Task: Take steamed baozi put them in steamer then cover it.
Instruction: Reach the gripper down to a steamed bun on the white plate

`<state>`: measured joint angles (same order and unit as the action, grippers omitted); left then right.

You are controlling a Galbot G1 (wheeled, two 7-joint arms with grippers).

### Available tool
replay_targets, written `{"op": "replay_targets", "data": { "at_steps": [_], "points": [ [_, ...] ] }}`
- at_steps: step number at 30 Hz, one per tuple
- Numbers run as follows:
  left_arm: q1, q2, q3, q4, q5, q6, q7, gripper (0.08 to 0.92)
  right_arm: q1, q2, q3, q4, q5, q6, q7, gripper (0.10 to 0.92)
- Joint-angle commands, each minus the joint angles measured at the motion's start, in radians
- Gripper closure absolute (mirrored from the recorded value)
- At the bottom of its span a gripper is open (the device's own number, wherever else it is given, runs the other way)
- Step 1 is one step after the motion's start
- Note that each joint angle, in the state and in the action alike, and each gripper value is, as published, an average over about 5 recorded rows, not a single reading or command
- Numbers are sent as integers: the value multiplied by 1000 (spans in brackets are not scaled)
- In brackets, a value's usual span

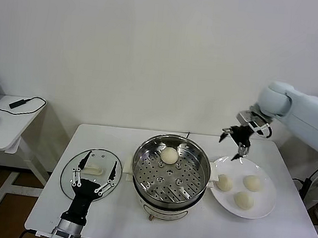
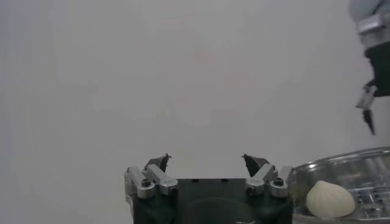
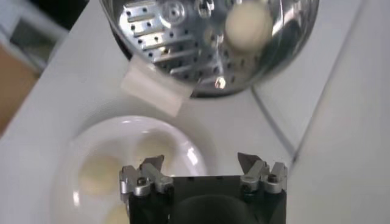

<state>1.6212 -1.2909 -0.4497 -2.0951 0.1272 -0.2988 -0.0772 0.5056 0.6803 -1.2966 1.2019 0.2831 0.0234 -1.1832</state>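
Steel steamer [image 1: 169,175] sits mid-table, its perforated tray holding one smooth cream baozi [image 1: 169,155]. Three more baozi [image 1: 244,200] lie on the white plate [image 1: 265,210]. Right gripper [image 1: 235,141] hovers above the plate, jaws wide, empty. Left gripper [image 1: 94,172], wide open, hangs over the glass cover [image 1: 69,170].

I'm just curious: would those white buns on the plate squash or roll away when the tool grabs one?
The buns look smooth and rounded, so a sideways nudge might roll one. They seem soft, so probably squashable. The plate has a raised rim, likely stopping them.
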Motion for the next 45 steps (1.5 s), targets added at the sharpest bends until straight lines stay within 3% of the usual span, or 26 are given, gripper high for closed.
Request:
{"op": "replay_targets", "data": {
  "at_steps": [1, 34, 45],
  "points": [
    [1, 0, -1, 5, 1, -1, -1, 177, -163, -51, -5, -73, 63, -85, 93, 203],
    [10, 1, -17, 16, 2, -9, -4, 177, -338, 85, 116, -181, -27, -86, 164, 206],
    [8, 2, -22, 9, 1, 0, -8, 177, -314, 61, 124, -150, -24, -86, 173, 339]
  ]
}}
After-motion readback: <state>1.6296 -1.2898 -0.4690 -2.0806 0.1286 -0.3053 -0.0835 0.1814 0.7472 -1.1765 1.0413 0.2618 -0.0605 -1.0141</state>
